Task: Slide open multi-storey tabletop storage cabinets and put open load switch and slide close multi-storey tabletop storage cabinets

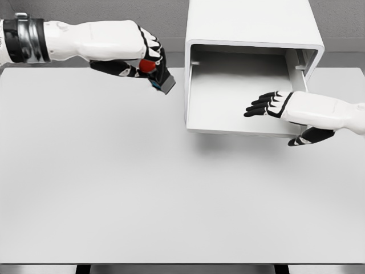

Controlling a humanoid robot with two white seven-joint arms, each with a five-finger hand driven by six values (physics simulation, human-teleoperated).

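Left hand point(149, 60): raised above the white surface point(114, 188), arm entering from the left edge. Fingers curled tight around the load switch point(158, 77). Switch held tilted, its red knob point(147, 66) tucked against the palm, its grey body with a blue edge jutting down and to the right, beyond the fingertips. No contact between switch and surface.

Storage cabinet point(251, 28): white, standing to the right of the left hand and close beside it. Drawer point(228, 108) pulled forward out of the shell, interior visible and bare.

Right hand point(272, 104): arm entering from the right edge, forearm lying across the drawer's right front corner. Fingers extended and slightly spread, pointing left over the drawer floor, gripping nothing. Thumb point(308, 137) hanging below the drawer's front lip, outside the drawer. Contact between fingers and drawer floor not determinable from the head view.
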